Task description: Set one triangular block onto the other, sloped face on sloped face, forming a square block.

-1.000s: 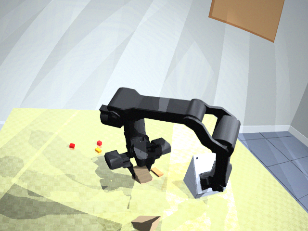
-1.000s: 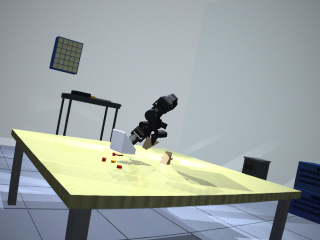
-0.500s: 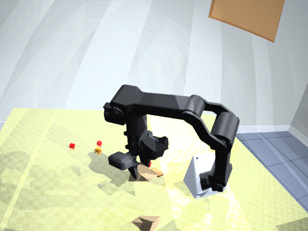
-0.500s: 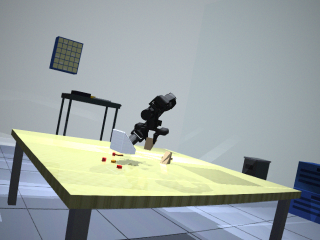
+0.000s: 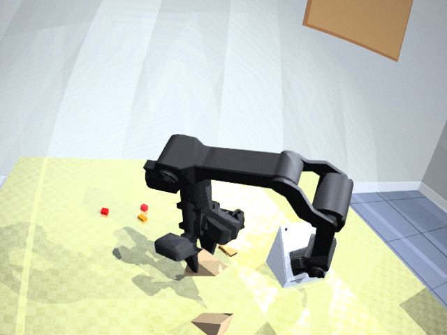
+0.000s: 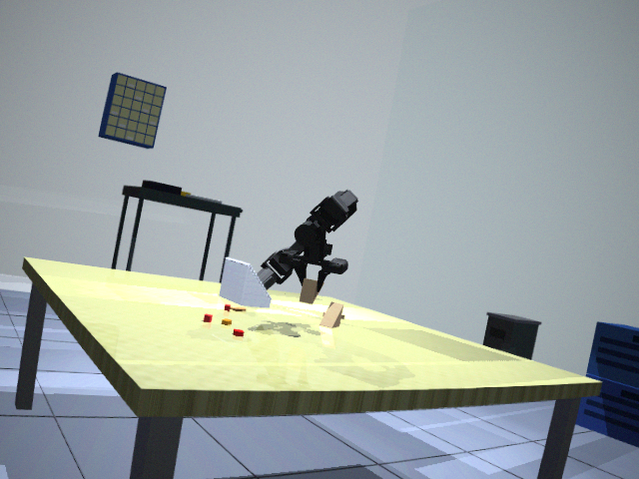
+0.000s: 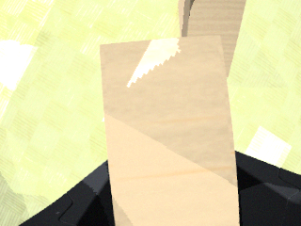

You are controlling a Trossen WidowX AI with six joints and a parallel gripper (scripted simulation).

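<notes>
My gripper (image 5: 203, 260) (image 6: 312, 286) (image 7: 166, 160) points down and is shut on a light wooden triangular block (image 5: 209, 266) (image 6: 309, 291) (image 7: 169, 118), one finger on each side. The held block appears raised off the table; its exact height is hard to tell. It fills the middle of the wrist view and hides part of what lies below. The other wooden triangular block (image 5: 211, 322) (image 6: 331, 314) (image 7: 217, 24) rests on the table, apart from the held one, nearer the bottom edge in the top view. In the wrist view it shows partly behind the held block's upper right corner.
A large white wedge-shaped block (image 5: 276, 257) (image 6: 242, 284) carries the arm's base. A flat orange piece (image 5: 228, 250) (image 6: 238, 309) lies near the held block. Small red cubes (image 5: 104, 211) (image 6: 207, 317) and an orange piece (image 5: 142, 218) (image 6: 226, 321) lie farther off on the table (image 5: 65, 288) (image 6: 170, 360).
</notes>
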